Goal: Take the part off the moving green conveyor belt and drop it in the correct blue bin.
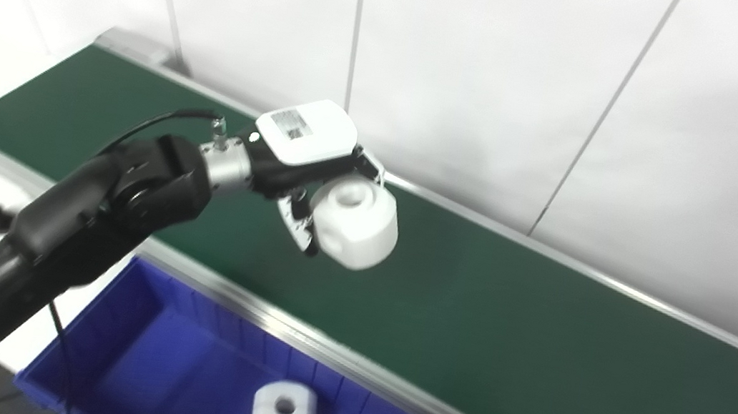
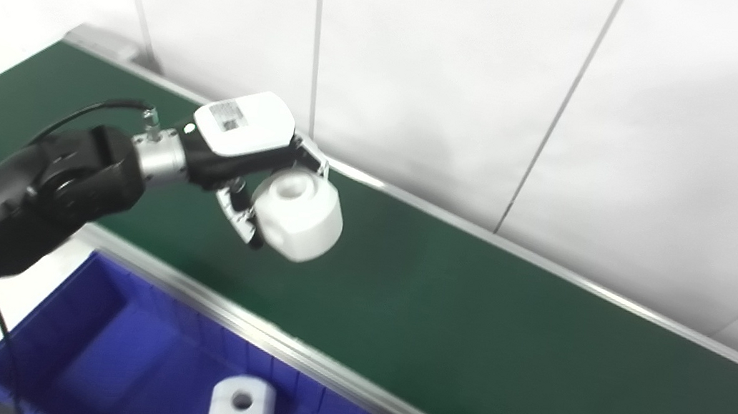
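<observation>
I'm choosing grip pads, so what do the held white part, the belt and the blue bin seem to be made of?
The white part in the left hand looks like matte moulded or printed plastic: uniform white, soft highlights, rounded edges. The belt seems a matte green rubbery or PVC sheet with no glare, framed by a brushed metal rail. The blue bin looks like semi-glossy moulded plastic with ribbed walls.

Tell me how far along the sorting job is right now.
Done: a white part already lies in the blue bin. In hand: the left hand grips another white part, lifted clear above the green belt. Left: carry it back over the belt's near rail and drop it into the bin. The right hand is out of view except for a dark fingertip at the bottom edge.
</observation>
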Controlling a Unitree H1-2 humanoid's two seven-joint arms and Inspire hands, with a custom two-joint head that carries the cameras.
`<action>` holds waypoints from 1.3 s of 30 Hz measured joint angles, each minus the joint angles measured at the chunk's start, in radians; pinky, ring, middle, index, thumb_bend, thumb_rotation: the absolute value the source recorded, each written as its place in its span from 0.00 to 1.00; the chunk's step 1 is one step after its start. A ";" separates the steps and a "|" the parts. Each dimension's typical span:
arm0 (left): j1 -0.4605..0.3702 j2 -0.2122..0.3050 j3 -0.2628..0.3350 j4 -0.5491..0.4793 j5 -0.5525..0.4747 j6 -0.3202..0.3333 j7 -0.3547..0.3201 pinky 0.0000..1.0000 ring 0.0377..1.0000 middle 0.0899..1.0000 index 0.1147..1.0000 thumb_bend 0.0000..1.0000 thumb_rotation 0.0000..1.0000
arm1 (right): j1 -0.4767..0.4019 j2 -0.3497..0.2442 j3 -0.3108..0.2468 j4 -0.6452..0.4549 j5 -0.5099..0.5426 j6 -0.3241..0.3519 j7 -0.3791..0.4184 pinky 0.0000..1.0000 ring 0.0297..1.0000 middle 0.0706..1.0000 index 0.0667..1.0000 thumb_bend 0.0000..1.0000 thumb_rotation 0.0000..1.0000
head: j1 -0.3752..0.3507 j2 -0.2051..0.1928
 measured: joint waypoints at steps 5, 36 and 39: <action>0.177 0.001 0.097 -0.160 -0.012 0.072 -0.034 0.25 0.32 0.39 0.45 0.52 0.00 | 0.007 -0.005 -0.002 -0.039 0.008 0.029 -0.001 1.00 0.94 1.00 1.00 0.88 1.00 | 0.018 0.046; 0.504 0.045 0.080 0.111 0.452 -0.037 0.132 0.44 0.54 0.61 0.44 0.52 0.06 | -0.001 -0.016 0.007 -0.047 0.040 0.071 0.021 0.98 0.86 0.96 0.98 0.87 0.91 | -0.031 0.049; 0.495 0.045 0.076 0.074 0.484 0.013 0.036 0.55 0.68 0.72 0.65 0.86 0.38 | 0.000 -0.016 0.007 -0.047 0.041 0.071 0.022 1.00 0.86 0.96 0.98 0.86 0.92 | -0.034 0.049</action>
